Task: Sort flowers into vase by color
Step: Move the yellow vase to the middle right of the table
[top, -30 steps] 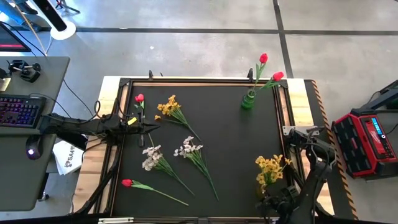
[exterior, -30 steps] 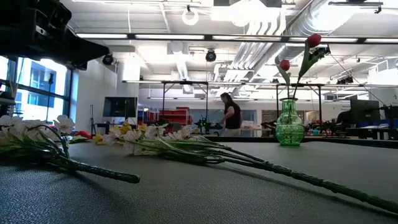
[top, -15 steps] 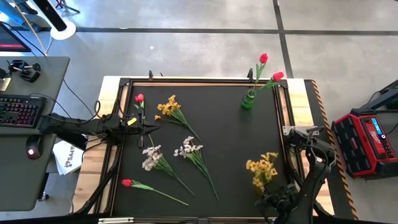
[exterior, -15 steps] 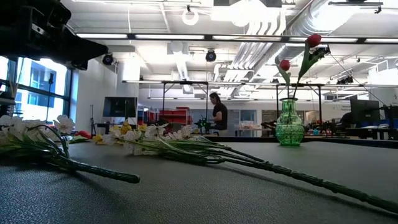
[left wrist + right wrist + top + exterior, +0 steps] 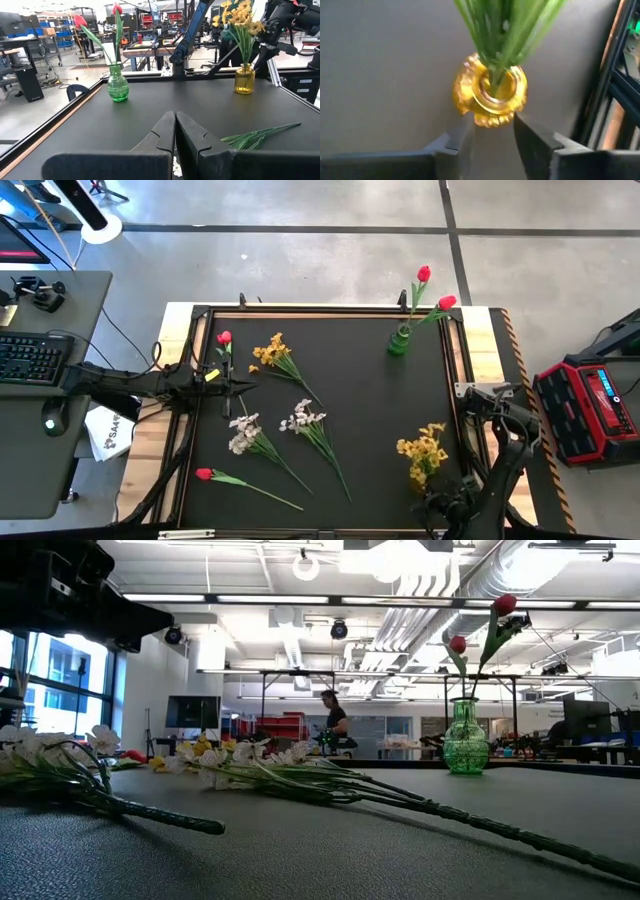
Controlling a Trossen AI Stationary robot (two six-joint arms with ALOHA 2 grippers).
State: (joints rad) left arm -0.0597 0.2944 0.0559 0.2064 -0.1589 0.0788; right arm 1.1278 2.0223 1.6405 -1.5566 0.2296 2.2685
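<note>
A green vase (image 5: 399,342) at the far right holds two red flowers (image 5: 424,274). Near the right front corner a yellow vase (image 5: 490,92) holds a bunch of yellow flowers (image 5: 420,455) by their stems. My right gripper (image 5: 491,131) hangs slanting down over this vase, open, fingers apart on its near side with nothing between them. Loose on the mat lie a red flower (image 5: 224,338), a yellow one (image 5: 272,352), two white sprays (image 5: 243,432) (image 5: 303,417) and another red one (image 5: 204,474). My left gripper (image 5: 175,131) waits shut at the left edge.
A raised dark frame (image 5: 455,380) runs round the black mat. A desk with a keyboard (image 5: 30,358) stands left of the table and a red case (image 5: 585,410) right of it. The mat's middle right, between the two vases, is bare.
The yellow bunch in the yellow vase has tipped, its heads swinging a little toward the table's left edge, then stayed there. Both arms have kept their places.
</note>
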